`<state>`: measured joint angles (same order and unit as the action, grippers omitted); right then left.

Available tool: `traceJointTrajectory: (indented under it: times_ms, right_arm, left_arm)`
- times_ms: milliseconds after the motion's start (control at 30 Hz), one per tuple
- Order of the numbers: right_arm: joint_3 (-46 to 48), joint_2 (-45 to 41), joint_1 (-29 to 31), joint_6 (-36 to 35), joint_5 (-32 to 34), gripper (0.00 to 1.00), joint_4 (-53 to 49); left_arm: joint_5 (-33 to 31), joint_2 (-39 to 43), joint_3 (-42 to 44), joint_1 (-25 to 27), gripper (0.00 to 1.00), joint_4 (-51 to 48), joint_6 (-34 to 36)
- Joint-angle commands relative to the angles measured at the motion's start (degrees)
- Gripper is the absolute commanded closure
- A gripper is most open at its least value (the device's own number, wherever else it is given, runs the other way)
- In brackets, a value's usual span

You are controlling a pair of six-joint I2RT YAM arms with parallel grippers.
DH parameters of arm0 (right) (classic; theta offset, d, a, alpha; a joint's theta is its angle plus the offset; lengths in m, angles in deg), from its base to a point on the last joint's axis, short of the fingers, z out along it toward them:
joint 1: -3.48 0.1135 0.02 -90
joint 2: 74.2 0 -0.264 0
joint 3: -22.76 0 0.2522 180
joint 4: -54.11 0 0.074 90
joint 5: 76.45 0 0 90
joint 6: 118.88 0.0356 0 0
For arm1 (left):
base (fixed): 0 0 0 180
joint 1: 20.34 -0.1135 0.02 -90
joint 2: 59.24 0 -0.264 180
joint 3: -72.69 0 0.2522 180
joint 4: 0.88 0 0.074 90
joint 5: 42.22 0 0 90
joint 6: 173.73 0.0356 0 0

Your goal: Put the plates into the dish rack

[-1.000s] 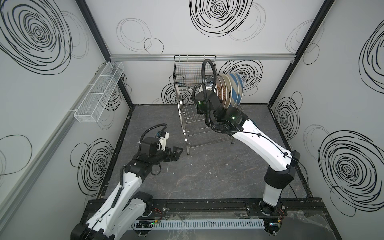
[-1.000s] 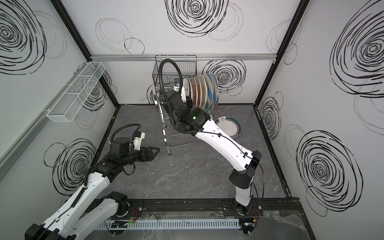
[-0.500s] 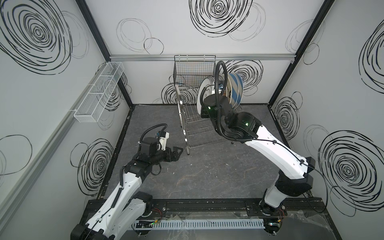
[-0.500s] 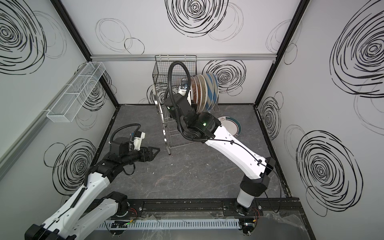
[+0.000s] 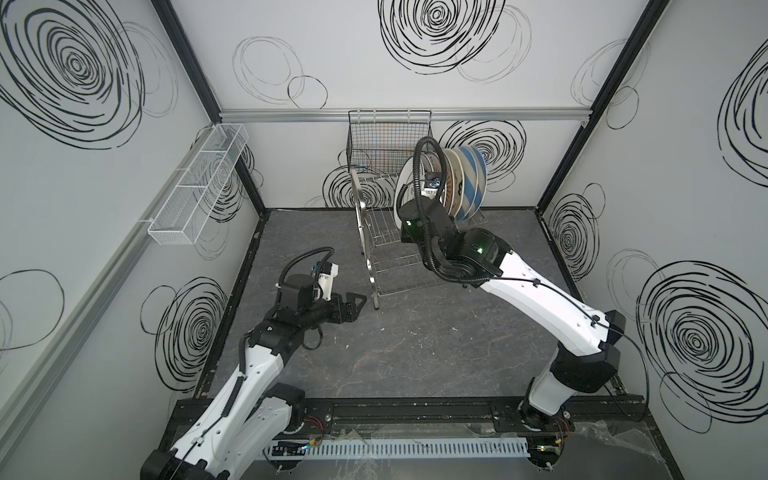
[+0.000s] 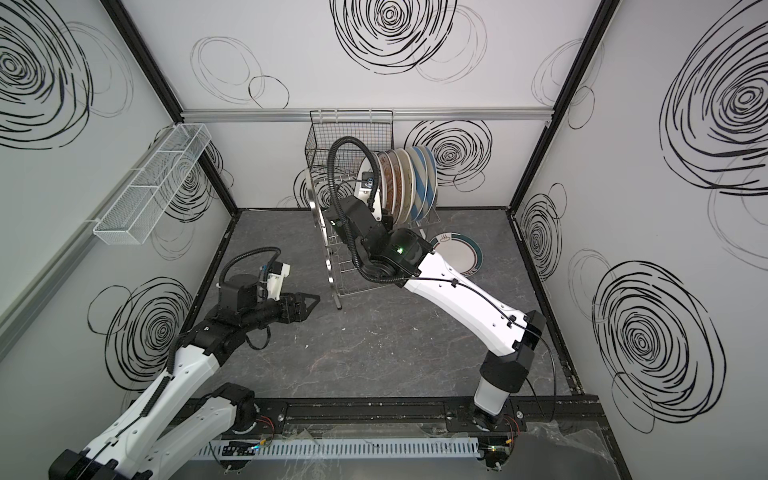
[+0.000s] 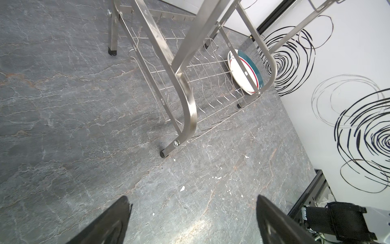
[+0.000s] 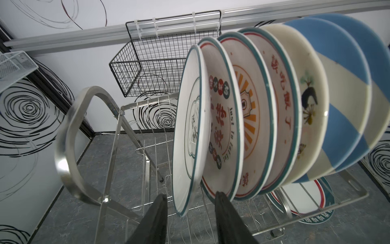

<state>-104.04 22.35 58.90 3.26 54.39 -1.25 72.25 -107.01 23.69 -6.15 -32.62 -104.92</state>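
Observation:
Several plates (image 5: 461, 183) (image 6: 409, 183) stand upright in the top tier of the steel dish rack (image 5: 386, 257) (image 6: 332, 266). In the right wrist view the nearest is a white plate (image 8: 190, 126) with a thin teal line. Its lower rim hangs between the fingers of my right gripper (image 8: 191, 195), which is open with a gap on each side. A teal-rimmed plate (image 6: 461, 257) (image 7: 244, 74) lies flat on the floor to the right of the rack. My left gripper (image 5: 357, 301) (image 7: 193, 199) hovers open and empty over the floor, left of the rack's front leg.
A black wire basket (image 5: 386, 137) hangs on the back wall above the rack. A white mesh tray (image 5: 199, 187) is fixed to the left wall. The rack's curved handle (image 8: 69, 135) stands close beside my right gripper. Walls enclose the grey floor (image 5: 415, 353).
My right arm has swung its elbow rightward and drawn back from the rack, uncovering the white plate standing in its slot. The left arm has not moved.

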Motion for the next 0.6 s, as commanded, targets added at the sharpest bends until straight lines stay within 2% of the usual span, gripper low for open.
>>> traceJointTrajectory:
  times_ms: [0, 567]
  right_arm:
    - [0.6, 0.1, -0.4, -0.1, 0.0, 0.59, 2.5]
    - [-9.4, 7.6, -2.0, -1.3, 3.1, 0.68, -3.1]
  left_arm:
    - [0.8, 0.8, 0.4, -0.1, 0.04, 2.2, 1.1]
    - [0.5, 0.8, 0.4, -0.1, 0.04, 2.1, 1.1]
